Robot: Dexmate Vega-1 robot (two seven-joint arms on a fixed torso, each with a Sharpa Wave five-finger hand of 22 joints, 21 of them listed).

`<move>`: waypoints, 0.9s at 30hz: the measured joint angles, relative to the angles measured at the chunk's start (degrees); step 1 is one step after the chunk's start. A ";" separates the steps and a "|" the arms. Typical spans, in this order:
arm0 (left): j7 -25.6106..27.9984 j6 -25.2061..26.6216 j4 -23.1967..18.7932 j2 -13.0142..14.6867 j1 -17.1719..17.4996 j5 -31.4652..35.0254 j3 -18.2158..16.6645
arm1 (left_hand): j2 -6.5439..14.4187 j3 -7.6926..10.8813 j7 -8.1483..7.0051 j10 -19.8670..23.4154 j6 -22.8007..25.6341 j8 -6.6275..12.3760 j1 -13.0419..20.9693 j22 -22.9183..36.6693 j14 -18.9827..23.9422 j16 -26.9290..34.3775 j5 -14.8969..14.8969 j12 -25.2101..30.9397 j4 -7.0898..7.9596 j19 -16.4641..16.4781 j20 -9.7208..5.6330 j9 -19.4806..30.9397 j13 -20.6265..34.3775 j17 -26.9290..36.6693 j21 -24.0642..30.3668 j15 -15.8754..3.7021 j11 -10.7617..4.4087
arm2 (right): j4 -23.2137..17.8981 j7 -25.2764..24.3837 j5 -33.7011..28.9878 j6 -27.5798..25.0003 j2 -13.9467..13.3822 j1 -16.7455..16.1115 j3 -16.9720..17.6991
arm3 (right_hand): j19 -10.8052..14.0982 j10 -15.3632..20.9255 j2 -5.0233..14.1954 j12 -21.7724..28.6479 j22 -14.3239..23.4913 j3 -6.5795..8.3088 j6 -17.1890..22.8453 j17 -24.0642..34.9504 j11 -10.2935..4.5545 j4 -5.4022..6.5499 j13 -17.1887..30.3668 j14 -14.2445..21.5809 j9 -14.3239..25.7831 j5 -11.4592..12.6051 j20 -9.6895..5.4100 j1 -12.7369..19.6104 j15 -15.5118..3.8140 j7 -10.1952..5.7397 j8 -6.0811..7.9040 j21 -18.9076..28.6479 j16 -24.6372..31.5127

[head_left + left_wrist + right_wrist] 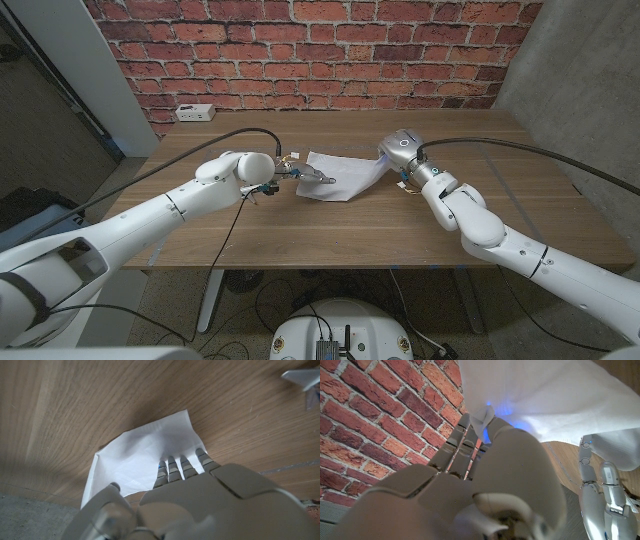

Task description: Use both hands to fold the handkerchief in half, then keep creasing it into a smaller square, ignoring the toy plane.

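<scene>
White cloth handkerchief (338,175) lifts where the right robot hand (397,152) pinches its edge to fold; the left robot hand (300,174), fingers spread, pins it to the wooden table (330,230).

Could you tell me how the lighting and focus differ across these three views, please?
Head view: even light, sharp, handkerchief clear. Left wrist view: the left hand casts a soft shadow on the cloth; near parts blur. Right wrist view: the right hand is close and soft-focused, with a blue glow on the white fabric.

I'm seeing a white power strip (192,113) sitting at the wooden table's (330,235) far left corner — a red brick wall (300,45) is standing behind.
</scene>
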 measured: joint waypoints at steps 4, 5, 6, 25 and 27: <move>-0.01 0.21 -0.35 0.15 0.18 0.01 0.00 | -0.23 0.00 0.31 0.18 0.31 0.00 -0.23 0.00 0.00 0.00 0.00 0.00 0.00 0.00 0.00 0.00 0.00 0.00 -0.10 0.00 0.18 | 0.45 -0.04 -0.69 2.05 0.31 0.70 0.28 | -0.01 0.00 0.00 0.00 0.00 -0.06 0.00 0.00 0.00 0.06 0.00 0.02 0.00 0.00 -0.02 0.00 -0.02 0.00 0.00 -0.01 0.00; -0.02 0.30 -0.39 0.17 0.21 0.01 0.00 | -0.23 0.00 0.31 0.18 0.31 0.00 -0.23 0.00 0.00 0.00 0.00 0.00 0.00 0.00 0.00 0.00 0.00 0.00 -0.11 0.00 0.19 | 0.70 -0.08 -0.97 2.93 0.46 1.06 0.41 | -0.17 0.00 0.00 0.00 0.00 -0.06 0.00 -0.01 0.00 0.06 0.00 0.13 0.00 0.00 -0.17 0.00 -0.13 0.00 0.00 0.20 0.00; -0.01 0.40 -0.48 0.22 0.26 0.01 -0.01 | -0.23 0.00 0.31 0.18 0.31 -0.22 -0.23 0.00 0.00 0.00 0.00 0.00 0.00 0.00 0.00 0.00 0.00 0.00 -0.11 0.00 0.19 | 0.92 -0.13 -1.20 3.70 0.60 1.40 0.49 | -0.21 0.00 0.00 0.00 0.00 -0.06 0.03 0.05 0.00 0.07 0.00 0.23 0.00 0.00 -0.21 0.00 -0.22 0.03 0.00 0.21 0.00; 0.54 1.67 -1.94 1.01 1.43 -0.32 -0.62 | -0.23 -0.23 0.62 0.18 0.62 -0.45 -0.23 0.00 0.00 0.00 0.39 -0.28 -0.24 -0.01 0.01 0.00 0.00 0.01 -0.52 0.00 0.18 | 4.11 -0.42 -3.88 14.40 2.47 6.86 0.04 | -0.42 0.32 0.00 -0.02 -0.01 -0.30 0.21 0.52 -0.31 0.30 -0.18 0.32 -0.01 0.00 0.01 -0.01 -0.31 0.22 -0.41 0.85 -0.66; 0.62 1.75 -2.02 1.06 1.52 -0.41 -0.68 | -0.23 -0.23 0.62 0.18 0.62 -0.45 -0.23 0.00 0.00 0.00 0.55 -0.28 -0.24 -0.01 0.01 0.00 0.00 0.01 -0.60 0.00 0.18 | 4.34 -0.42 -4.13 15.30 2.64 7.38 -0.15 | -0.42 0.32 0.00 -0.02 0.03 -0.30 0.22 0.52 -0.32 0.30 -0.18 0.32 -0.01 0.00 0.01 -0.01 -0.30 0.22 -0.41 0.85 -0.66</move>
